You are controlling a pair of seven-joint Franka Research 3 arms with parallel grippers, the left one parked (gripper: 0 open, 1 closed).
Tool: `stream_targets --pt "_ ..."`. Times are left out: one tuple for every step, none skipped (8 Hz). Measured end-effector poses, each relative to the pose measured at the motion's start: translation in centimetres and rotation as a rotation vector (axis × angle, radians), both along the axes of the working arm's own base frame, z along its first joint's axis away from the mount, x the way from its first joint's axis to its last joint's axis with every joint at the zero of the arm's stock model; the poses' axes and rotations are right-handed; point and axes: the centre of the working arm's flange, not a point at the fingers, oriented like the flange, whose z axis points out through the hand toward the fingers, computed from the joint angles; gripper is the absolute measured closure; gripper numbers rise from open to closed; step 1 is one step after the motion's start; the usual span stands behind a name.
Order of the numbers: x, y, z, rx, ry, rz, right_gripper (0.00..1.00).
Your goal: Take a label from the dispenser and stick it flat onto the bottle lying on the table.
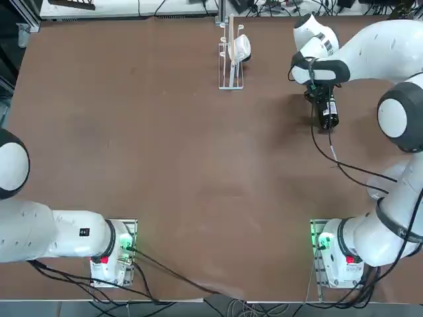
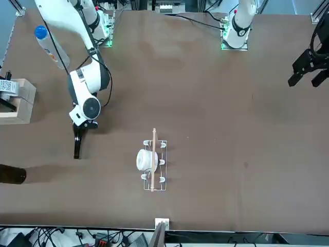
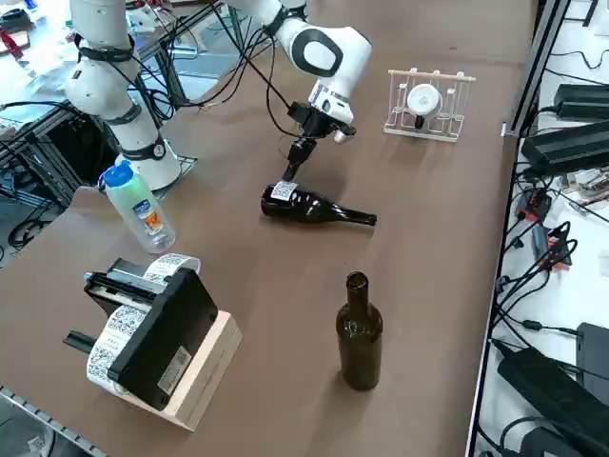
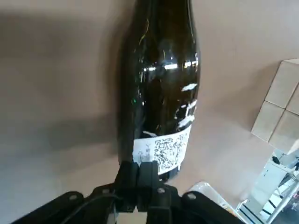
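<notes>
The right gripper [image 4: 138,163] is shut, its two fingertips together with nothing between them. They are right at the white label [image 4: 163,148], overlapping its edge in the wrist view; whether they press on it, I cannot tell. The label is on the dark bottle [image 3: 309,206], wrapped across the body close to the base, its printed face outward.

The bottle lies on its side on the table [image 3: 238,267], in the right part of the scene. Its long axis runs from near to far, the neck pointing to the far side and the base towards the robot. The label's band runs across that axis.

The right arm [image 1: 370,56] rises from its base at the near right, bends at the elbow and reaches in from the right. Its wrist is above the table, and the gripper slants down to the labelled end of the bottle.

The dispenser [image 3: 428,107] stands to the right of the bottle, well apart from it, with its white roll [image 3: 424,100] in the frame. A brown bottle [image 3: 360,335] stands upright to the right of the lying one, and a clear bottle with a blue cap [image 3: 139,208] is nearer the robot.
</notes>
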Motion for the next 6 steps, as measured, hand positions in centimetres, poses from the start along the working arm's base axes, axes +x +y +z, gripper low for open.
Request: stream_targets --pt "0.1 -0.1 -0.1 0.004 -0.006 0.000 0.98" --pt "0.2 -0.2 -0.3 0.006 -0.010 0.000 0.98" --pt "0.2 -0.1 -0.5 0.008 -0.010 0.002 0.98" --pt "0.2 -0.1 -0.7 0.008 -0.010 0.002 0.98" --pt "0.2 -0.1 -1.0 0.006 -0.007 0.000 0.98" --pt "0.1 -0.1 -1.3 0.003 -0.005 -0.003 0.98"
